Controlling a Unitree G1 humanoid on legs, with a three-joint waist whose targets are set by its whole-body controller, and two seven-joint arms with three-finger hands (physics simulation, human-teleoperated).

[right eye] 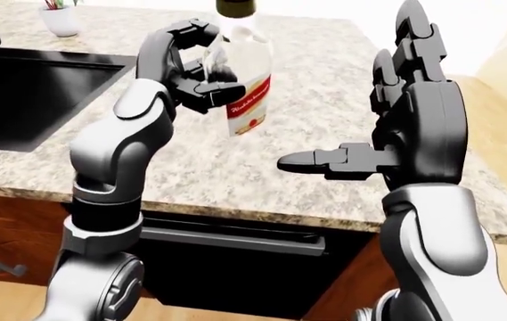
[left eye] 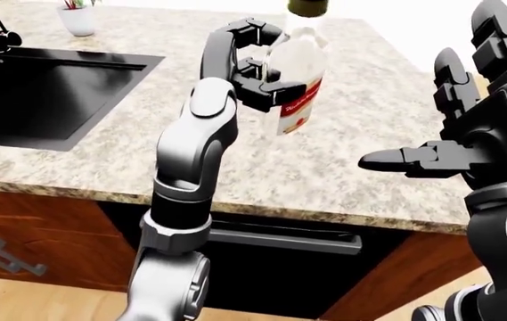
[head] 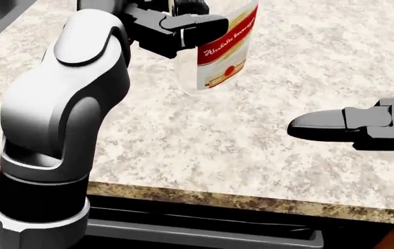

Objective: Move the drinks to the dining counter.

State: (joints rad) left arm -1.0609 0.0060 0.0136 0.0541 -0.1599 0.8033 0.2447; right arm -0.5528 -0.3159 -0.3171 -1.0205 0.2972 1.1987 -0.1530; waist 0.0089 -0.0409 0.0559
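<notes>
Above the speckled counter [left eye: 369, 167], the left hand [left eye: 253, 63] has its fingers wrapped round a clear bottle [left eye: 297, 80] with a red label, held tilted. Near it on the right, the right hand [right eye: 404, 134] is spread wide, holding nothing.

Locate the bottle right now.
Upper middle of the left-eye view: the bottle is gripped by the left hand above the granite counter, right of the sink.

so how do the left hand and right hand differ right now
The left hand is curled shut round the bottle; the right hand is open and holds nothing. The left hand holds the bottle tilted above the counter; the right hand stands upright, thumb pointing toward the bottle. Both are dark, three-fingered.
</notes>
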